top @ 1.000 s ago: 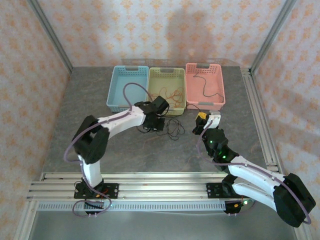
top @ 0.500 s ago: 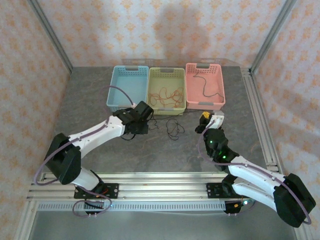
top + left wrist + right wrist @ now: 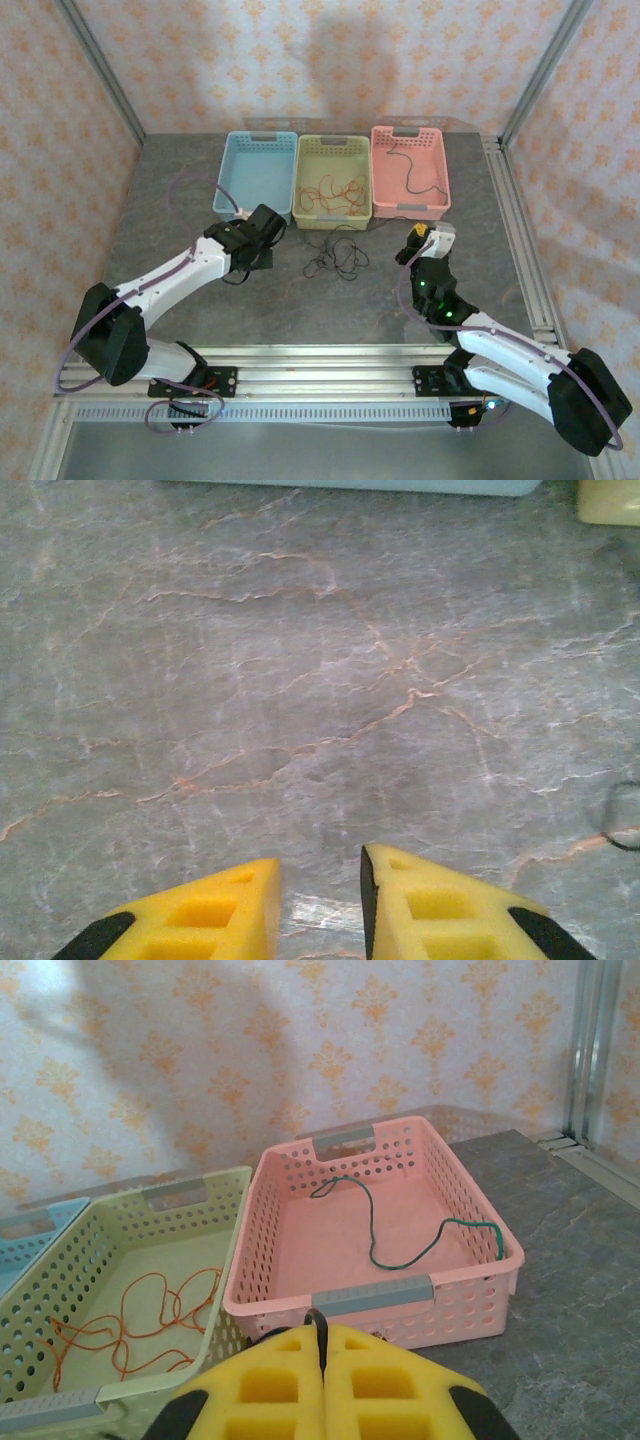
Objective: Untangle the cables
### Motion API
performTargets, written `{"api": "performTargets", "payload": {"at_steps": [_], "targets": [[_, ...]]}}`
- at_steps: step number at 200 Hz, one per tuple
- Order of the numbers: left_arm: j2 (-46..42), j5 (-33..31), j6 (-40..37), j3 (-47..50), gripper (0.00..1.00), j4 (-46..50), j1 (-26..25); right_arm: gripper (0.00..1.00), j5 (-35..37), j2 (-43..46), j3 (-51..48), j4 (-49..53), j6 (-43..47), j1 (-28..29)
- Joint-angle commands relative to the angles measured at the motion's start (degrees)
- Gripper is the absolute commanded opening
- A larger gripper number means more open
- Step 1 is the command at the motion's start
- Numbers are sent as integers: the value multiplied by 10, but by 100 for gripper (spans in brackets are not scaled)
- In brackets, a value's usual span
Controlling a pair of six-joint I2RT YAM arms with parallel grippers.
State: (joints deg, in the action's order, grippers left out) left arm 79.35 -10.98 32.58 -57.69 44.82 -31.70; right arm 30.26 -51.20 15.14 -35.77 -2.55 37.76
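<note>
Baskets are standing side by side at the far part of the table [image 3: 180, 200], whose flat grey top is showing thin veins like marble. All three are rectangular, made of plastic with small holes in the walls and a grey handle at each short end. The blue basket [image 3: 225, 180] is on the left, the green basket [image 3: 335, 160] in the middle, the pink basket [image 3: 408, 208] on the right.

An orange cable [image 3: 330, 192], very thin and floppy, is lying in loose loops on the floor of the green basket. A dark green cable [image 3: 405, 1260] is lying in the pink basket in one long wavy line. A black cable [image 3: 338, 256] is lying on the bare table just in front of the green basket, curled in a small loose tangle.

The left gripper [image 3: 320, 905] is hanging low over the bare table, near the front of the blue basket and to the left of the black cable. Its yellow foam pads [image 3: 200, 915], wedge-shaped with square hollows, are standing slightly apart with nothing between them.

The right gripper [image 3: 322, 1380] is pointing toward the pink basket from the near side. Its pads are pressing together. A thin dark line is showing at the seam, and I cannot tell if it is a cable.
</note>
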Motion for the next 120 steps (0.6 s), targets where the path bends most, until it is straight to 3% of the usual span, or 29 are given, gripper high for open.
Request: {"api": "performTargets", "payload": {"at_steps": [1, 22, 54, 81, 120], "targets": [[-11, -26, 3, 3, 26, 23, 3, 0, 19, 7, 18, 8, -10, -3], [-7, -7, 1, 0, 25, 12, 3, 0, 0, 6, 18, 5, -13, -4], [15, 97, -9, -9, 27, -54, -16, 0, -10, -1, 21, 4, -15, -4], [98, 101, -16, -93, 44, -52, -62, 0, -15, -6, 23, 5, -16, -5], [244, 161, -51, -223, 55, -45, -72, 0, -16, -4, 23, 8, -15, -5]]}}
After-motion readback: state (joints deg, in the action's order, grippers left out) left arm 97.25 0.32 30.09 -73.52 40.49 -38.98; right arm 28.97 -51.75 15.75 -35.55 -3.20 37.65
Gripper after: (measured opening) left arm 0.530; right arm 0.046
